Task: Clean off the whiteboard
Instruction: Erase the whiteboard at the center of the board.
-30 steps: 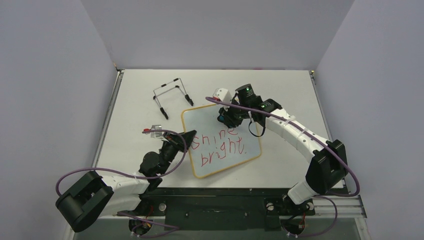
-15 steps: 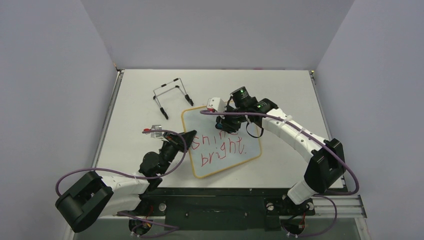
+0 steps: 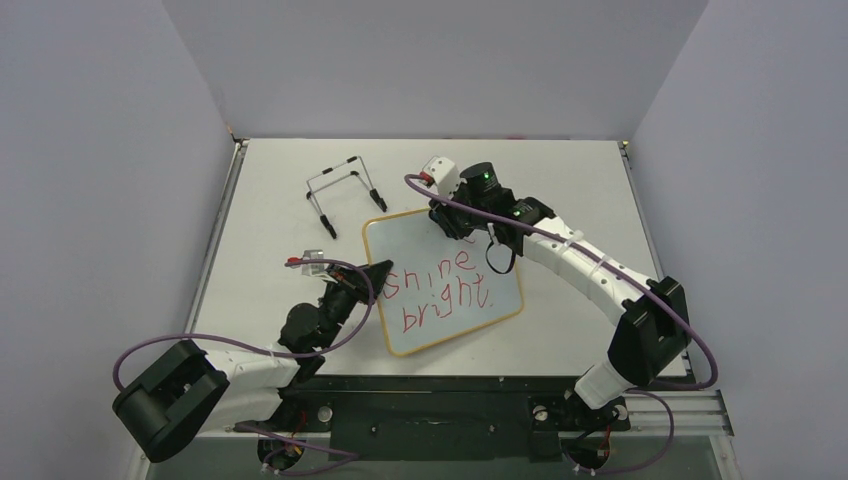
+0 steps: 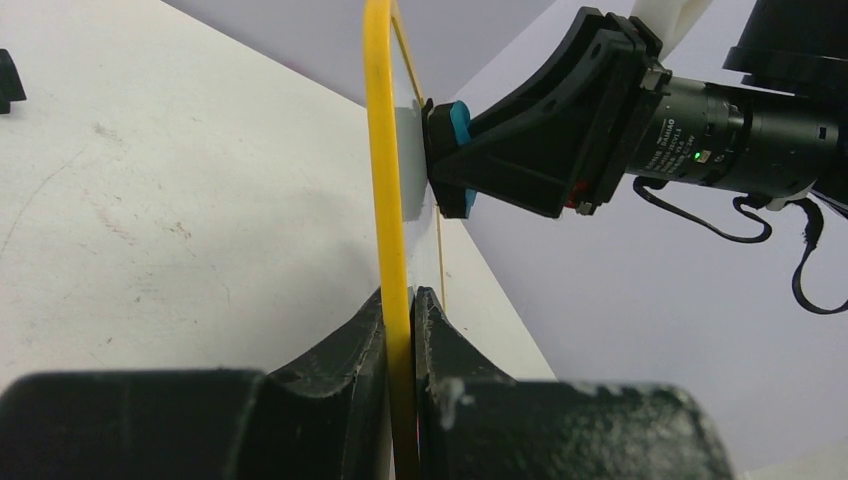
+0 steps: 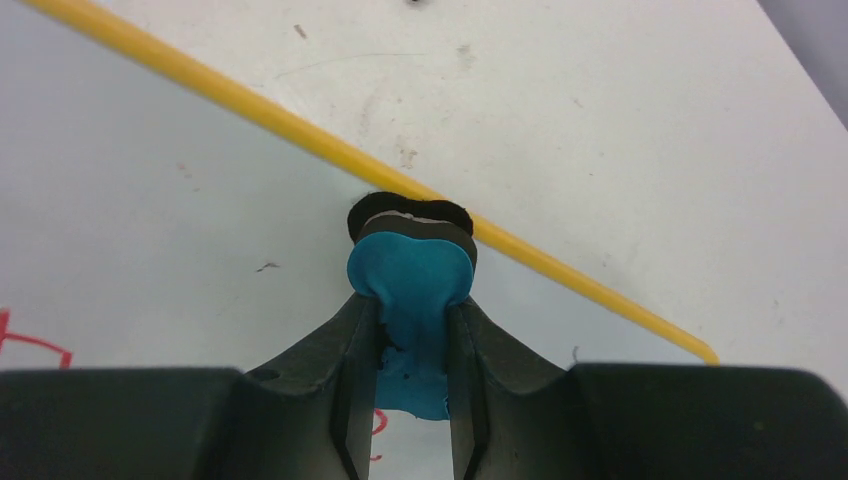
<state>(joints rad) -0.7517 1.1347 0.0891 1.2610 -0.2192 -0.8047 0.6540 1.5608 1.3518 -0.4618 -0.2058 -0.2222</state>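
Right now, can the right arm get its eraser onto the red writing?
Probably yes: the right gripper holds the blue eraser at the far edge of the whiteboard, and nothing lies between it and the red writing.

The whiteboard (image 3: 443,285) reads "shine bright." in red handwriting.

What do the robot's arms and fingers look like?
The left arm and right arm are white tubes with chunky black joints. A purple cable loops along each. A little green light glows near the right wrist. The fingers are black and taper to the tips.
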